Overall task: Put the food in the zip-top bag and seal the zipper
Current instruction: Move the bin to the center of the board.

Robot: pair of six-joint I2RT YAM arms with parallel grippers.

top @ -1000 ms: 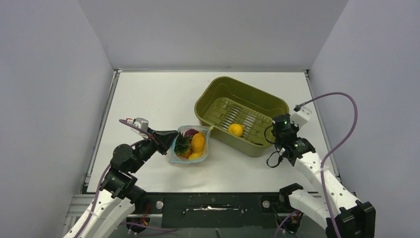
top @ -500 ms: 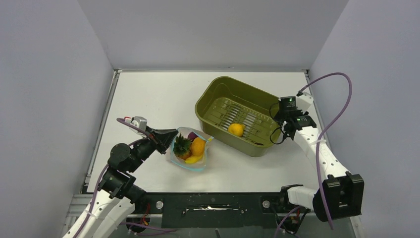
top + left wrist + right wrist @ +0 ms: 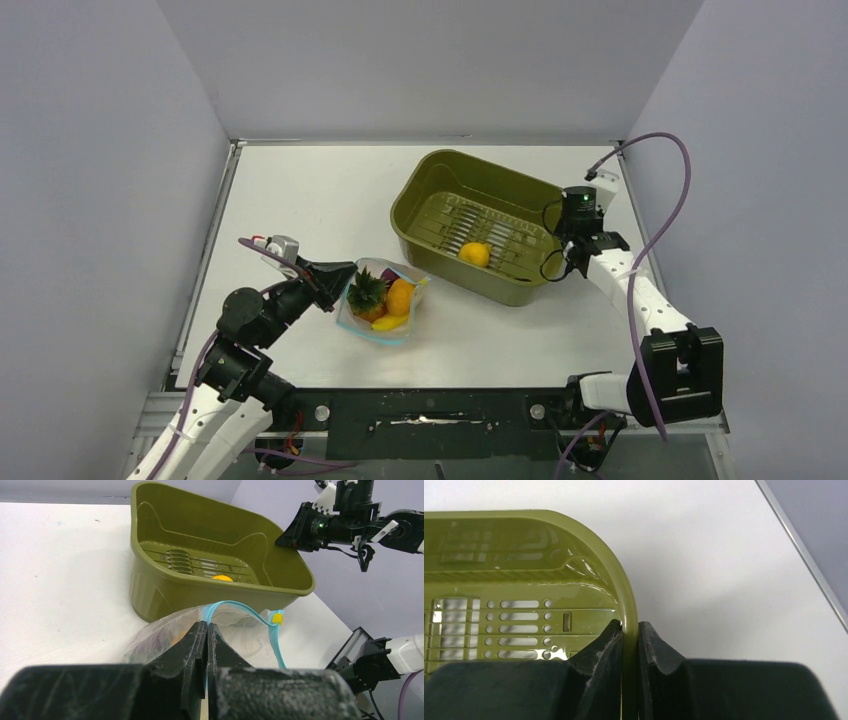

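Right tool (image 3: 630, 625) — astride basin rim (image 3: 524, 515)

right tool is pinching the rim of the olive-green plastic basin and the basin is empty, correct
Not empty. The right tool does pinch the rim of the olive-green plastic basin, but one small round yellow-orange toy food piece lies on its slotted floor; the top external view shows it.

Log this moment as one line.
left tool: shut on zip-top bag edge | right tool: shut on basin rim | zipper: unsealed | in basin: yellow-orange piece
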